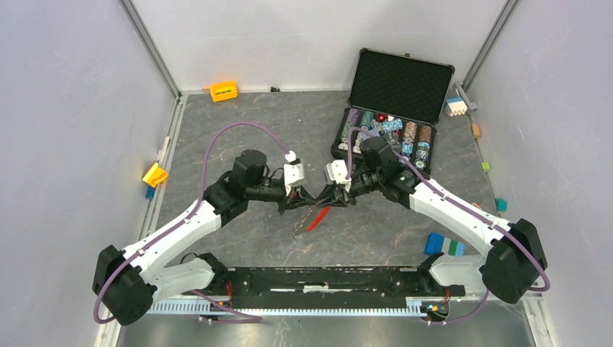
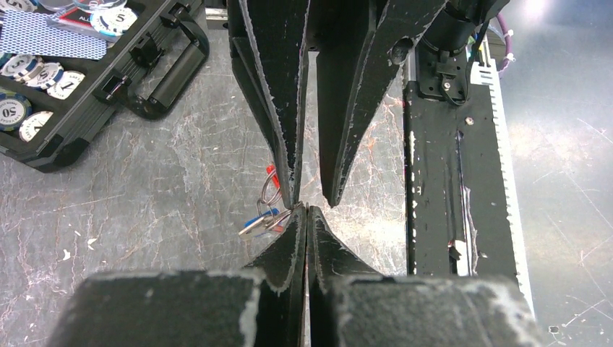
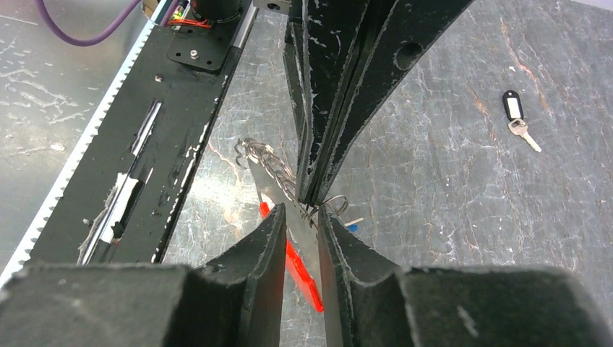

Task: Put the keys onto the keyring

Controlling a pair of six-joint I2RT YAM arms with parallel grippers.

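Keyring [image 3: 269, 166]: thin silver chain loop, flat red oval fob [image 3: 298, 271], over grey marbled bench [image 3: 448, 188], pinched by closed left hand [image 2: 303, 213]. Right hand [image 3: 300, 217]: black, tapered, narrowly parted. Small silver keys [image 2: 259, 224] beside tips.

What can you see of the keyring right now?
The keyring is a thin silver wire loop with a short chain and a flat, bright red, elongated fob. It sits between the grippers, fob slanting toward the near side. The left gripper, shut, seems to pinch the loop; the right gripper straddles it, jaws apart. Small keys, one with blue, hang at the loop. Whether the fob rests on the table is unclear.
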